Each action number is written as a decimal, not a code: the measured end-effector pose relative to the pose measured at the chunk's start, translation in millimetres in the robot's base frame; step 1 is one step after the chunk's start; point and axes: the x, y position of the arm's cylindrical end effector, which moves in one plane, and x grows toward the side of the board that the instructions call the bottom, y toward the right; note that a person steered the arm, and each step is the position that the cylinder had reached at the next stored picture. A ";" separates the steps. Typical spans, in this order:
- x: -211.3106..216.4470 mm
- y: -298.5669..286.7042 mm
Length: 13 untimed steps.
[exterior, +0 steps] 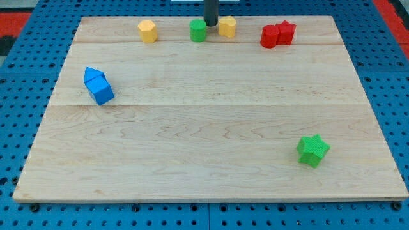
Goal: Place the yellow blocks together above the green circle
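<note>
My tip (209,24) between green circle (198,30) and yellow block (227,27)

Table (211,128) pale wood with light grain, on a blue pegboard (25,96) dotted with dark holes, red patches at the view's top corners. Two yellow blocks (147,30) (227,27), green circle (198,30), green star (312,151), two red blocks touching (277,34), two blue blocks touching (98,85). Tool rod dark grey to black, tip (209,24).
</note>
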 end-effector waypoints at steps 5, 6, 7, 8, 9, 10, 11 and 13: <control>24.9 98.5; 8.1 81.6; -12.4 78.4; -5.5 27.6; -26.9 45.1; -24.9 -36.5; -21.2 -153.4; 29.6 -131.0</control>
